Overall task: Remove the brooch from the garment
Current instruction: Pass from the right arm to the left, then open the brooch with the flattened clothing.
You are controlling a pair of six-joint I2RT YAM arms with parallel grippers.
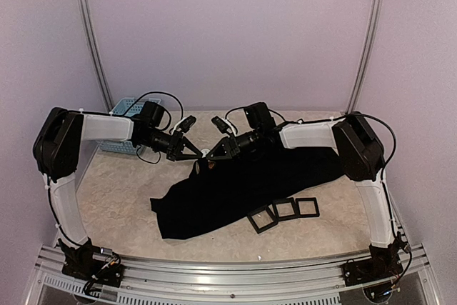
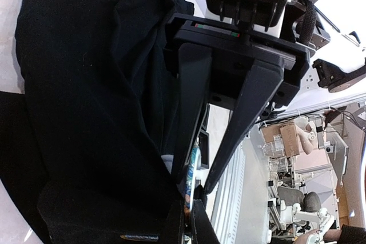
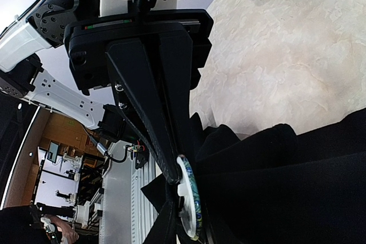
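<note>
The black garment (image 1: 235, 191) lies spread over the table, with one fold lifted where both arms meet. On that fold sits the brooch (image 1: 207, 153), a round disc with a blue-green face and a white back (image 3: 191, 204), seen edge-on in the left wrist view (image 2: 193, 170). My left gripper (image 2: 187, 221) is shut on black fabric right beside the brooch. My right gripper (image 2: 195, 190) reaches in from the other side, its jaws narrowed onto the disc. One of its fingers (image 3: 163, 227) lies against the white back. The other is on the side of the blue-green face.
Three small black square frames (image 1: 285, 210) lie on the garment's near edge. A light-blue basket (image 1: 125, 116) stands at the back left behind the left arm. The metal rail (image 1: 228, 276) runs along the table's near edge.
</note>
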